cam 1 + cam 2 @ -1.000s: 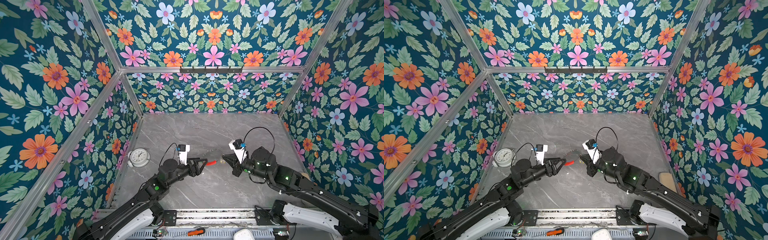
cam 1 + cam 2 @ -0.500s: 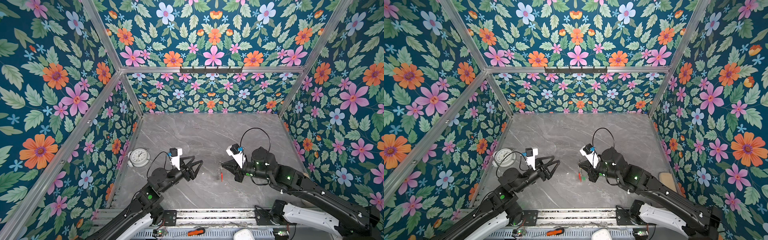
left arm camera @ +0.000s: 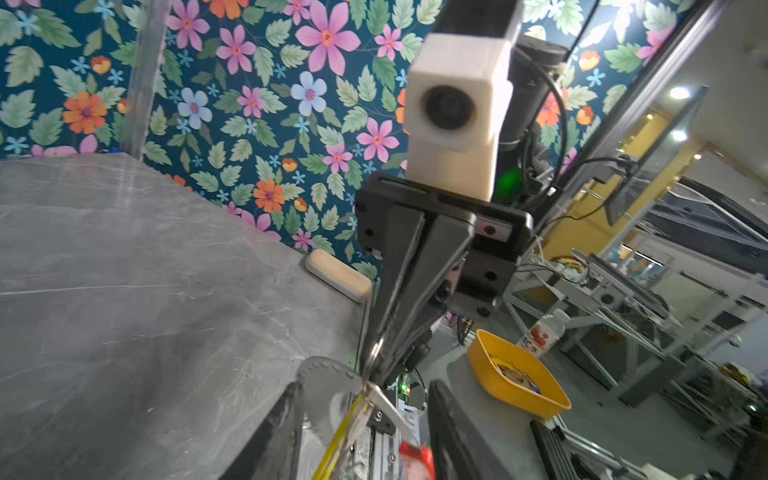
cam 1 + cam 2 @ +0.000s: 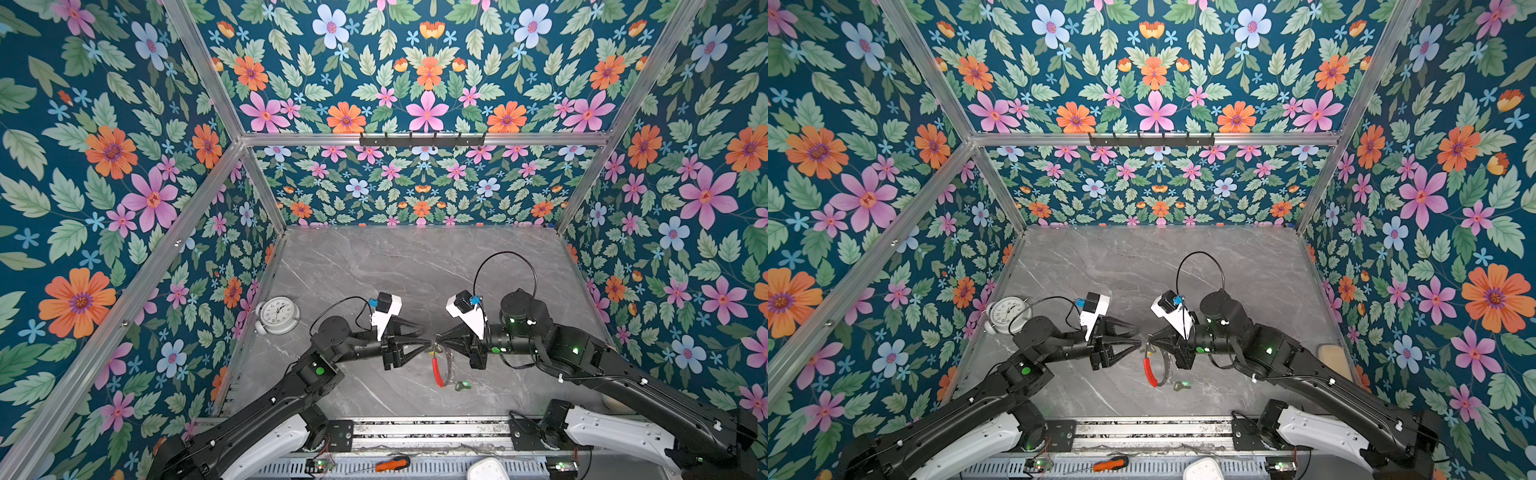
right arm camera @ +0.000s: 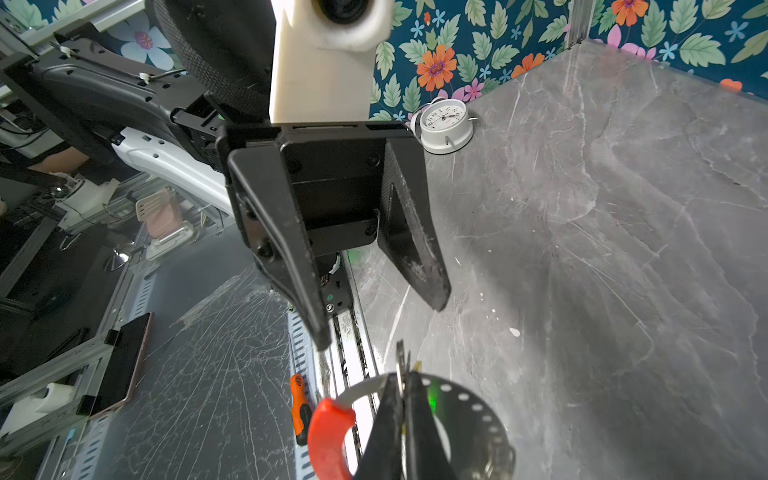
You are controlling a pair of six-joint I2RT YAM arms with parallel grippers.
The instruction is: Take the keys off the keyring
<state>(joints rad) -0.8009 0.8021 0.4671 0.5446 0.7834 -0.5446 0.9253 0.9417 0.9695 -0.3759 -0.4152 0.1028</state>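
Observation:
The keyring is a thin grey hoop with a curved red section. It hangs as an open loop above the table in both top views, red section on its left. My right gripper is shut on the hoop's top, pinching it beside a small wire ring. My left gripper faces it from the left, open, with its fingers on either side of the hoop's top edge. A yellow tag hangs from the hoop. A green tag hangs at its low end, well above the table. The keys' blades are too blurred to make out.
A white alarm clock stands at the table's left edge. A beige oblong lies by the right wall. An orange screwdriver lies on the front rail, and a yellow bowl sits beyond the table. Flowered walls close in three sides.
The left gripper let go near the red section, drew back left with jaws wide, then came back to the hoop's top with jaws narrower. The hoop swung down from the right gripper.

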